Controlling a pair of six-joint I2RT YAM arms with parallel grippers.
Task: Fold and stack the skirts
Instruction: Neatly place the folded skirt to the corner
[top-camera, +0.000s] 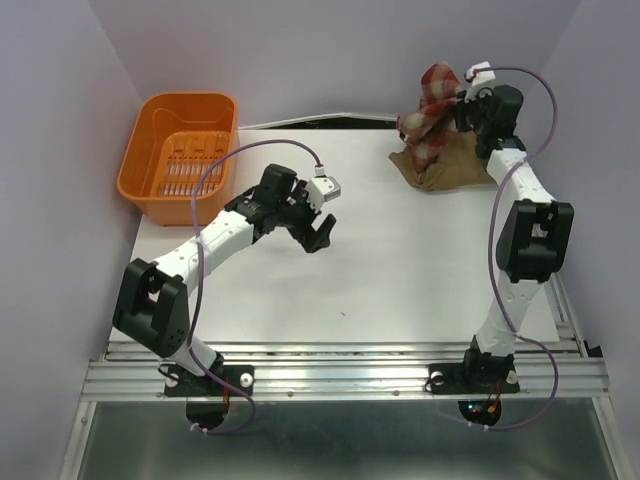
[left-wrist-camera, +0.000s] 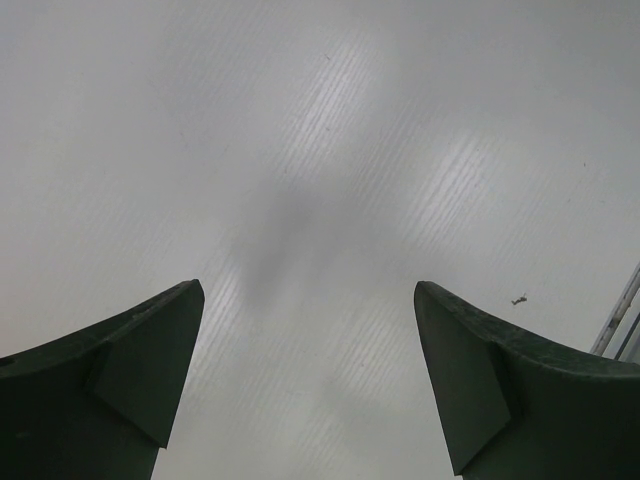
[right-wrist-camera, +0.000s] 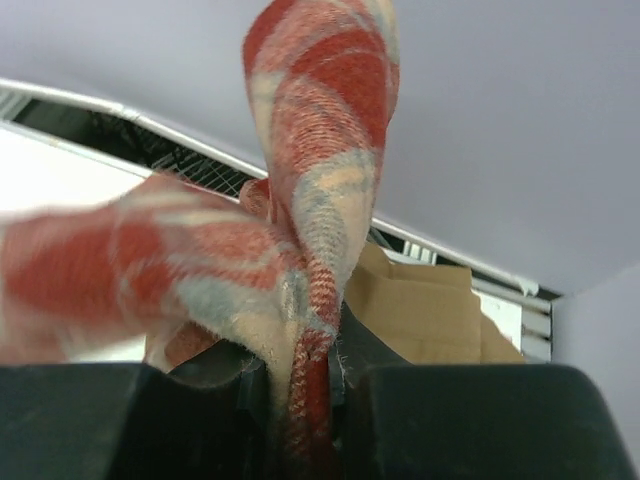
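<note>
My right gripper (top-camera: 462, 98) is shut on the red-and-cream plaid skirt (top-camera: 430, 112) and holds it up at the back right of the table. In the right wrist view the plaid cloth (right-wrist-camera: 300, 230) is pinched between my fingers and bunches upward. The tan-brown skirt (top-camera: 450, 168) lies under it on the table and also shows in the right wrist view (right-wrist-camera: 420, 305). My left gripper (top-camera: 318, 232) is open and empty over the bare table middle (left-wrist-camera: 320, 200). The pastel floral skirt is out of view.
An orange plastic basket (top-camera: 180, 155) stands at the back left of the white table (top-camera: 380, 290). Purple walls close in the back and sides. A metal rail (top-camera: 340, 375) runs along the near edge.
</note>
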